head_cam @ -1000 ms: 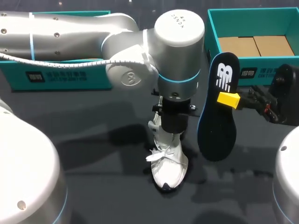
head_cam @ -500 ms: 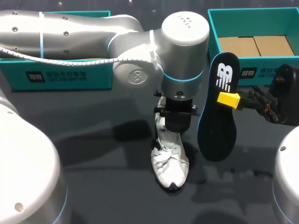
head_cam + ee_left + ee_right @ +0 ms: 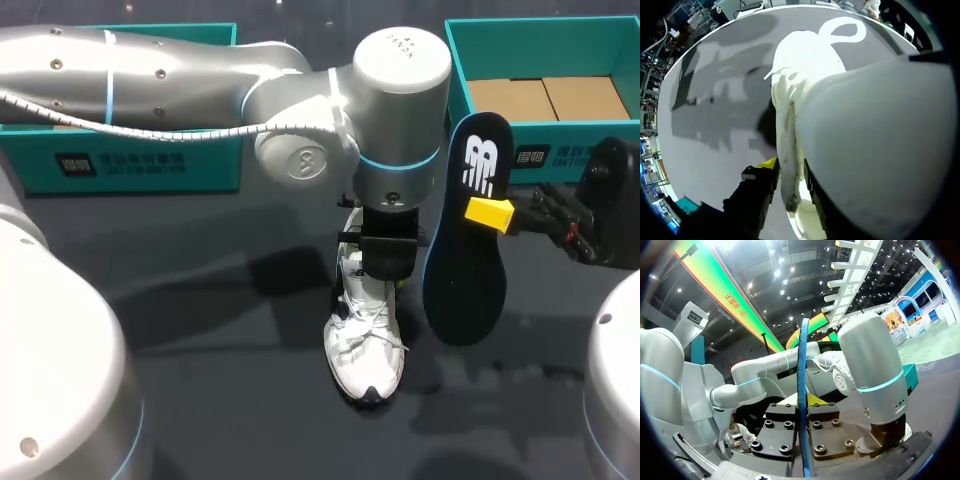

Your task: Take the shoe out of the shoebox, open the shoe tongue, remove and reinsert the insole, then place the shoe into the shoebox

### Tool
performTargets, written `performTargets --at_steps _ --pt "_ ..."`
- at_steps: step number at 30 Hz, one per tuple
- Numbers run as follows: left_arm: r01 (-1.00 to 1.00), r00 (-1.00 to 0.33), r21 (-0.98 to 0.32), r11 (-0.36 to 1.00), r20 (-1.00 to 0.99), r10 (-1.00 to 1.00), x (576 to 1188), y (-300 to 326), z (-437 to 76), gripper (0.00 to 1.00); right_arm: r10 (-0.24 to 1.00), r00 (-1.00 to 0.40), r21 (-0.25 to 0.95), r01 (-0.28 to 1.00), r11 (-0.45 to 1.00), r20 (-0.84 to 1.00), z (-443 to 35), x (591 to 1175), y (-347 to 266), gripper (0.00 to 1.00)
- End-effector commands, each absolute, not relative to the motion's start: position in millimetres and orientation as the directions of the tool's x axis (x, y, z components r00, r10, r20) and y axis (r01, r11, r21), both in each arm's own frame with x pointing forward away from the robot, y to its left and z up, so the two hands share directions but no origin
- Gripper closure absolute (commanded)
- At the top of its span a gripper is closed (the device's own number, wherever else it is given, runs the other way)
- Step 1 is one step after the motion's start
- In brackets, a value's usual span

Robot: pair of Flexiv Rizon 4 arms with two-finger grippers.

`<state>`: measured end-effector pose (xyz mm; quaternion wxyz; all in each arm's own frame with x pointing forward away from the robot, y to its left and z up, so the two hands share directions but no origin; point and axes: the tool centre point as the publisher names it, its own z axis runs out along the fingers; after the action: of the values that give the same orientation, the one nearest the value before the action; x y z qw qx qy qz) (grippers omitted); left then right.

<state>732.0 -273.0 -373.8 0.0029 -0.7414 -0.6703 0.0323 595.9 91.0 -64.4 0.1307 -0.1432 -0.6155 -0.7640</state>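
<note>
Items counted on the dark tabletop (image 3: 230, 400): one white shoe (image 3: 365, 345), one insole (image 3: 465, 270), two teal boxes. The shoe stands on its sole near the middle of the tabletop, toe pointing to the near edge, laces lying loose across its top. The left arm (image 3: 180, 70) enters from the left and hangs its wrist directly over the far end of the shoe. In the left wrist view, the left fingers (image 3: 756, 192) are opening around a strip of white material at the edge of the shoe's opening, one finger on each side of it, with one yellow tip showing. The insole, dark with a blue rim and a white logo at its far end, is held clear of the tabletop just to the right of the shoe, roughly upright and not touching it. The right fingers (image 3: 490, 212) pinch it from the right at about its upper third. The right wrist view shows the insole edge-on, clamped between the two finger blocks. One box (image 3: 130, 165) lies far left, largely covered by the left arm. The other box (image 3: 570, 150) lies far right, open, with two brown cardboard panels on its floor. The shoe is outside both boxes.
</note>
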Motion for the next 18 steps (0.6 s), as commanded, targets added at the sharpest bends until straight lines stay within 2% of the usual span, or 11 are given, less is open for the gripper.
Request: performTargets --at_steps 1,2,11,15,18 --pt "0.996 0.082 -0.03 -0.084 -0.076 0.994 732 -268 -367 0.05 -0.02 -0.925 0.903 0.376 -0.208 0.38 -65 594 91 1.0" --pt "0.997 0.074 -0.024 -0.076 -0.088 0.993 733 -267 -363 0.0 -0.02 -0.925 0.903 0.376 -0.208 0.38 -65 594 91 1.0" --pt "0.996 0.023 0.085 -0.002 -0.24 0.971 750 -264 -306 0.0 -0.02 -0.925 0.903 0.376 -0.208 0.38 -65 594 91 1.0" --pt "0.991 0.056 0.134 -0.012 -0.329 0.943 757 -260 -275 0.0 -0.02 -0.925 0.903 0.376 -0.208 0.38 -65 594 91 1.0" --pt "0.991 0.056 0.134 -0.012 -0.329 0.943 757 -260 -275 0.0 -0.02 -0.925 0.903 0.376 -0.208 0.38 -65 594 91 1.0"
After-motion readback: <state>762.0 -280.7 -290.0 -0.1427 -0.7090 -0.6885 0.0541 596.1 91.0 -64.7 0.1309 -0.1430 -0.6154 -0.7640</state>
